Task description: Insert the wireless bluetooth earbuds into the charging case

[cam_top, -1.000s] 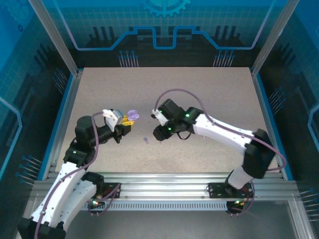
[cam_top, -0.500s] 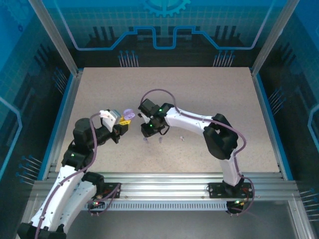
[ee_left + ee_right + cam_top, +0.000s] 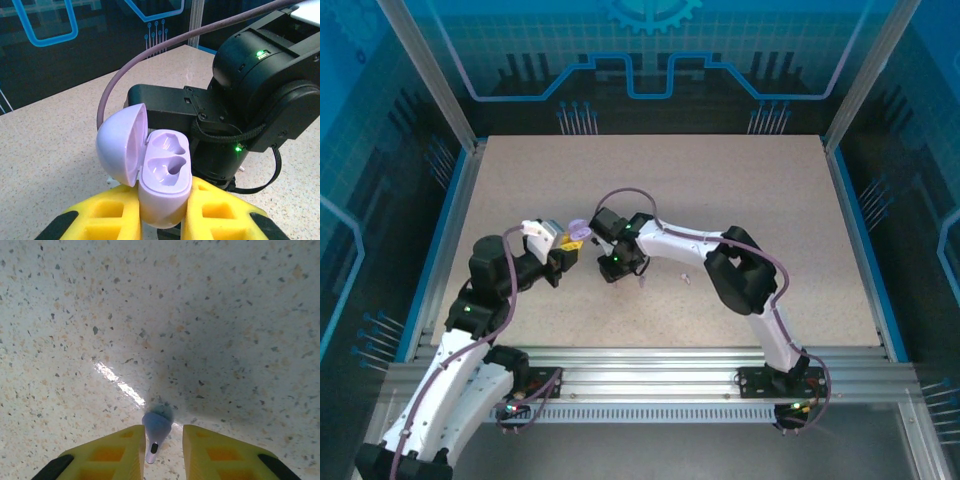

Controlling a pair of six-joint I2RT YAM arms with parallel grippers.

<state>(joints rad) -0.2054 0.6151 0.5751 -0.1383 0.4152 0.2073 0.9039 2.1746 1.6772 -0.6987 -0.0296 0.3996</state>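
Step in hand: picking the pale purple earbud off the tabletop.

My right fingers stand either side of the bud. It leans against one pad, with a sliver of gap to the other, so the pinch is not made yet.

My left fingers are clenched on the base of the charging case. It is held off the tabletop, lid swung open, both wells empty and facing up.

To do it well, judged from here:
- Centre the bud between the pads before closing, or it will likely squirt out sideways.
- Grip the rounded head and leave the stem free, since the stem has to enter the well first.
- Lift straight up, then cross to the case just beside.
- Keep the left arm still so the wells do not tilt.

A small white bud lies near, apart from this pick.

Against the frame a second earlier:
- My right arm was stretched out, with its fingers off to the right of the purple bud, which lay in the open. Now the arm is folded in and the fingers are down over the bud.
- The left arm and case have barely moved.
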